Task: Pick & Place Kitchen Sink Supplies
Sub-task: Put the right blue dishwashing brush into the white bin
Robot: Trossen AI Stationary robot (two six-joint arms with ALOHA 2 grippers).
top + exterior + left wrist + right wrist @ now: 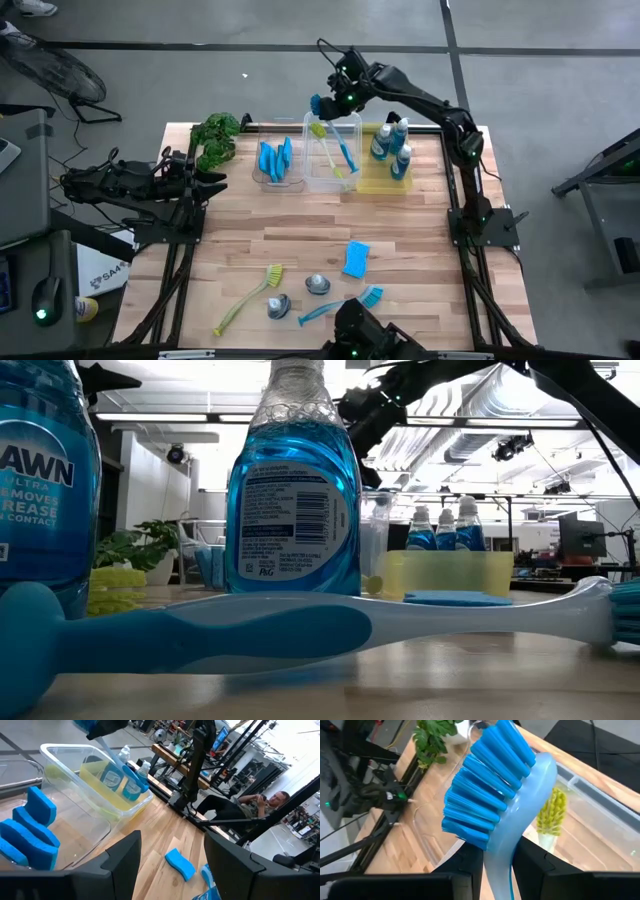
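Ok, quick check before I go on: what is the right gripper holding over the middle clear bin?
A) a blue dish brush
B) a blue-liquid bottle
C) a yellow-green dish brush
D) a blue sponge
A: the right gripper is shut on the handle of the blue dish brush, its bristle head standing up above the fingers, over the middle clear bin where a yellow-green brush already lies.

Three bins stand in a row at the back of the table (300,235): sponges (275,158) in the left bin (262,178), brushes (335,150) in the middle bin (312,182), bottles (391,142) in the right bin (384,184). A plant (214,138) sits left of them. At the front lie a sponge (355,258), two brushes (248,297) and two bottles (278,306).
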